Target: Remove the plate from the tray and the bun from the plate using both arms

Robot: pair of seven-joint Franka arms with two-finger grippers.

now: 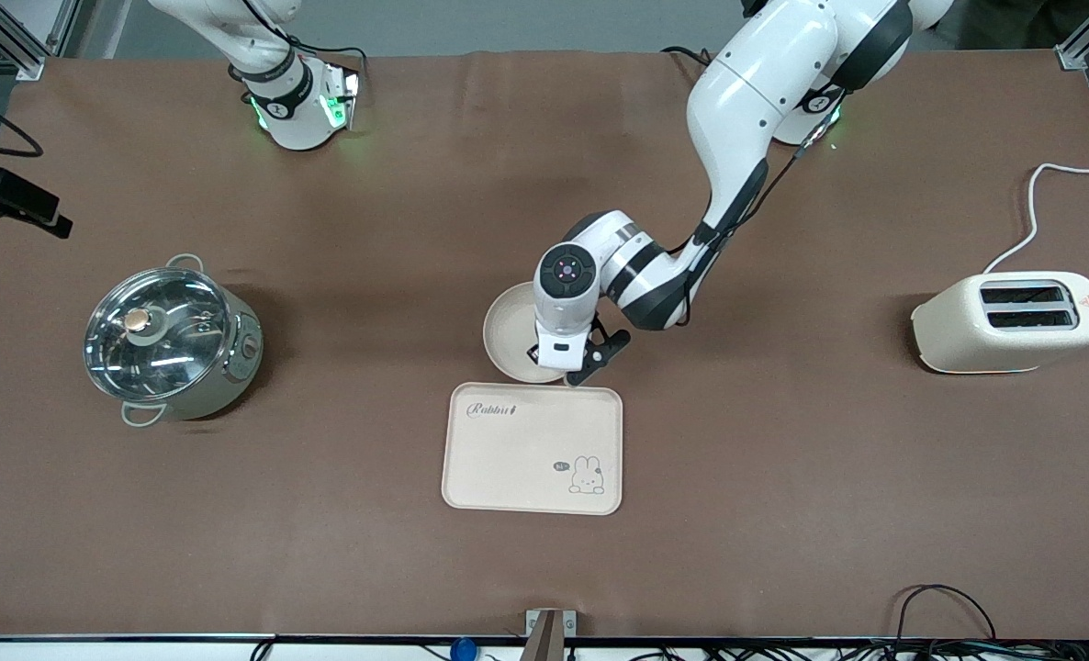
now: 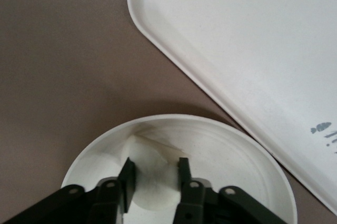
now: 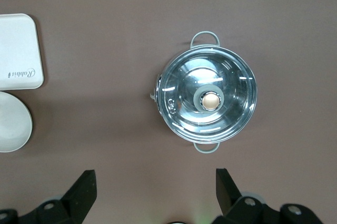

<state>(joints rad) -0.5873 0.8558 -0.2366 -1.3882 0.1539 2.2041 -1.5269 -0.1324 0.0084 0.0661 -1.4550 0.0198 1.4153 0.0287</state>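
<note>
A: Is the plate (image 1: pixel 508 335) off the tray (image 1: pixel 533 448)?
B: Yes, on the surface beside it. The left claw (image 2: pixel 154 174) pinches the bun (image 2: pixel 150 179) on it; lifting remains.
A: The right claw (image 3: pixel 152 192)?
B: Wide, waiting above the pot (image 3: pixel 206 100).

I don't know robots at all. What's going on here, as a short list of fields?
plate: round, cream, on the table, off the tray, farther from the front camera than it
tray: rectangular, nothing on it
bun: on the plate
left claw: down in the plate, shut on the bun
right claw: open, held above the table near the pot, waiting
pot: steel, glass lid, toward the right arm's end
toaster: cream, toward the left arm's end
</note>
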